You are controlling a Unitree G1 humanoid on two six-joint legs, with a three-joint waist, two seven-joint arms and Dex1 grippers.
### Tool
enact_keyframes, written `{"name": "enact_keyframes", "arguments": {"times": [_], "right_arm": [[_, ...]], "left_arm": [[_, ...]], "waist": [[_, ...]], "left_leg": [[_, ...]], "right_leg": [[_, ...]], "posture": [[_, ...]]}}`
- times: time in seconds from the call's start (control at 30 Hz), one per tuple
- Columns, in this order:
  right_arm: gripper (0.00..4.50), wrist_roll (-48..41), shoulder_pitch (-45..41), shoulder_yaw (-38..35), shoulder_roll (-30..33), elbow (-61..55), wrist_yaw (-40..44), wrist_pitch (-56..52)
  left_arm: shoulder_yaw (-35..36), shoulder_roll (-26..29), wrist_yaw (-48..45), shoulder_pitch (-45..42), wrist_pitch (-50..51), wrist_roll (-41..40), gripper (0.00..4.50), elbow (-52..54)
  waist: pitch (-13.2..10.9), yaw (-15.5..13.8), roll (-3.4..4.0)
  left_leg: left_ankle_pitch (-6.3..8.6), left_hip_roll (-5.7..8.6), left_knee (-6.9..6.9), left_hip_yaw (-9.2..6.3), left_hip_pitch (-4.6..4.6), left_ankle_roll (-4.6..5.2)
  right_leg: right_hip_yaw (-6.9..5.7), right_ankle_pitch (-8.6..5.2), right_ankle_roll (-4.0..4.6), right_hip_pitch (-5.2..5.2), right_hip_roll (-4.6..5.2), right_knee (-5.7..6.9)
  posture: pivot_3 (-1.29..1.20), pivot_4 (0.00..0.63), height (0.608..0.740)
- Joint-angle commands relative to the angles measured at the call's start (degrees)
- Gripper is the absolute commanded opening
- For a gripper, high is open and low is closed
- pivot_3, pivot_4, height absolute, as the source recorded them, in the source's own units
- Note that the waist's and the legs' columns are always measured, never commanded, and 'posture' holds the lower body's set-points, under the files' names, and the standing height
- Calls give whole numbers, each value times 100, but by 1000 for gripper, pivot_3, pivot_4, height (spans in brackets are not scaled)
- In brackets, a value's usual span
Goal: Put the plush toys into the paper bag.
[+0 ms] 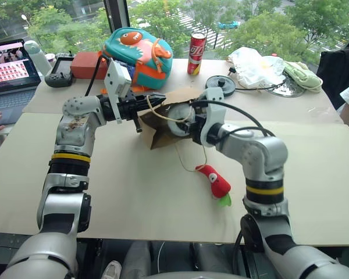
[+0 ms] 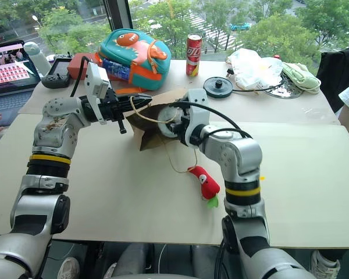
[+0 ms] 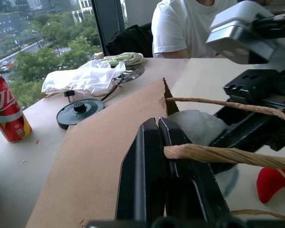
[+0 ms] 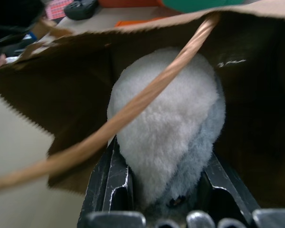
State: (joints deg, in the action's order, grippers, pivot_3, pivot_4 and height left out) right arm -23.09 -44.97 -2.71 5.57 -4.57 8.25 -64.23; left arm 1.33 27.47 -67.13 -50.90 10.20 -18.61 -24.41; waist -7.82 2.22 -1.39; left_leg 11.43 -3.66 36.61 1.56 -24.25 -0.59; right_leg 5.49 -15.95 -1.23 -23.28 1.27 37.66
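By a window over green trees, the left gripper [image 3: 164, 142] pinches the paper bag [image 3: 99, 156] handle above the beige tabletop [image 1: 134, 197], while the right gripper [image 4: 168, 185] (at the bag's mouth) clasps the grey plush ball [image 4: 166, 118].

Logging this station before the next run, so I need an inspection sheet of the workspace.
Surface: beige table.
Job's things: grey plush ball at the mouth of the paper bag; red chili plush lying on the table.
Clutter: monster backpack, soda can, white plastic bag.
Grippers: left gripper shut on the bag's handle; right gripper shut on the ball.
Cables: black cable by the black disc.
Surroundings: windows, trees, a seated person.
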Motion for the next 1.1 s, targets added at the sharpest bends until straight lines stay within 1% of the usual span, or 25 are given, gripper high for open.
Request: {"name": "enact_keyframes", "arguments": {"times": [0.03,0.07,0.1,0.13,0.17,0.23,0.33,0.47,0.6,0.63,0.8,0.9,1.0,1.1], "right_arm": [[1685,217,-285,-140,-60,435,-160,549],[1988,256,-328,-180,-87,530,-216,633],[2176,284,-372,-219,-112,605,-261,708],[2556,297,-396,-236,-123,649,-281,758],[2808,288,-414,-262,-140,671,-300,786],[3574,246,-430,-304,-178,655,-310,785],[4459,122,-402,-388,-206,426,-288,629],[4459,-94,-209,-454,22,-183,-155,200],[4459,-362,145,-556,598,-960,137,-345],[4459,-457,266,-579,822,-1180,278,-470],[4459,-1003,1228,-494,2350,-2375,1394,-826],[4459,-1302,1821,-416,2923,-2898,1788,-1007],[4459,-1438,2370,-207,3238,-3332,1900,-1159],[4459,-1451,2767,67,3344,-3620,1858,-1228]], "left_arm": [[86,34,-19,-93,-18,-127,0,213],[87,36,-19,-92,-19,-126,0,215],[91,39,-16,-91,-12,-130,0,225],[93,41,-14,-90,-7,-133,0,232],[96,45,-11,-87,-4,-134,0,240],[101,53,-2,-83,-6,-130,0,244],[108,66,8,-74,-14,-123,0,244],[115,78,21,-73,-38,-107,0,218],[117,71,33,-101,-63,-98,0,170],[116,68,35,-105,-66,-97,0,163],[113,54,30,-123,-77,-97,0,125],[108,40,18,-131,-92,-93,0,97],[106,28,2,-144,-97,-91,0,75],[104,23,-9,-158,-99,-88,0,55]], "waist": [[-1,6,1],[-1,15,1],[-1,20,1],[-1,21,2],[-1,23,2],[-1,31,2],[-1,33,2],[-2,26,3],[-2,-15,3],[-2,-20,3],[-2,-46,2],[-2,-16,2],[-2,29,2],[-2,33,2]], "left_leg": [[0,-1,-2,0,0,0],[0,-1,-4,0,0,0],[0,-1,-7,0,0,0],[0,-1,-10,0,0,0],[0,-1,-11,0,0,0],[0,-1,-16,0,1,0],[0,-1,-20,0,1,0],[0,-1,-21,0,-1,0],[0,0,-21,0,-4,0],[0,1,-21,0,-5,0],[0,5,-25,0,-5,0],[0,4,-27,0,-2,1],[0,-1,-28,0,1,1],[0,0,-23,-1,6,1]], "right_leg": [[-1,0,0,0,0,0],[-1,0,0,-1,-1,0],[-1,0,0,-2,-1,1],[-1,0,0,-3,-1,1],[0,0,0,-4,-1,2],[0,0,0,-5,-1,1],[0,0,0,-6,-1,1],[0,0,0,-7,-1,0],[-1,0,0,-7,1,-2],[-1,0,0,-6,1,-4],[0,-1,-1,-6,4,-11],[3,-1,-1,-6,2,-40],[4,-1,-1,-2,-3,-48],[5,-2,-2,4,-3,-46]], "posture": [[0,150,728],[0,150,728],[0,150,728],[0,150,728],[0,150,728],[0,150,728],[0,150,728],[0,150,728],[0,150,728],[0,150,728],[0,150,728],[0,150,728],[0,150,728],[0,150,728]]}}
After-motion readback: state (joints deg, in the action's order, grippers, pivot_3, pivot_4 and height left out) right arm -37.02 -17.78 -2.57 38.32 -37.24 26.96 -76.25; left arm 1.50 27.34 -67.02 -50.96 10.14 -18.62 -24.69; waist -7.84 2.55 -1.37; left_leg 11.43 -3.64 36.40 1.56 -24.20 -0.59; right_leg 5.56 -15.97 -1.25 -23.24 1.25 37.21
